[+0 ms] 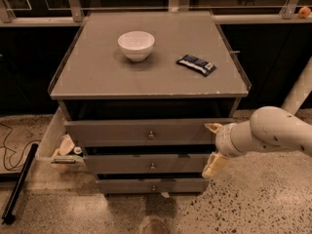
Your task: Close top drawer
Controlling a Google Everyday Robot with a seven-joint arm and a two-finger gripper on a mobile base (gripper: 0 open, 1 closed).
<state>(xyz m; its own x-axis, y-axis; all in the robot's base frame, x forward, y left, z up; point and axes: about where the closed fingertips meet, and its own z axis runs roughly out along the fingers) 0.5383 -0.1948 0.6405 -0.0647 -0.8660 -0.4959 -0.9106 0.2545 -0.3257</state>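
The top drawer (122, 130) is a wide grey drawer under the cabinet top, with a small metal knob (151, 135) at its centre. It stands out a little, with a dark gap above its front. My gripper (213, 146) is at the right end of the drawer front, on a white arm coming in from the right. It is open and holds nothing. Its upper finger (213, 127) touches the front's right end, and its lower finger (214, 165) hangs beside the second drawer.
A white bowl (136, 45) and a dark blue packet (196, 65) lie on the cabinet top (97, 77). Two slimmer drawers (126, 164) sit below. A clear bin (59, 150) with clutter hangs at the left side. A black pole (18, 184) lies on the floor at left.
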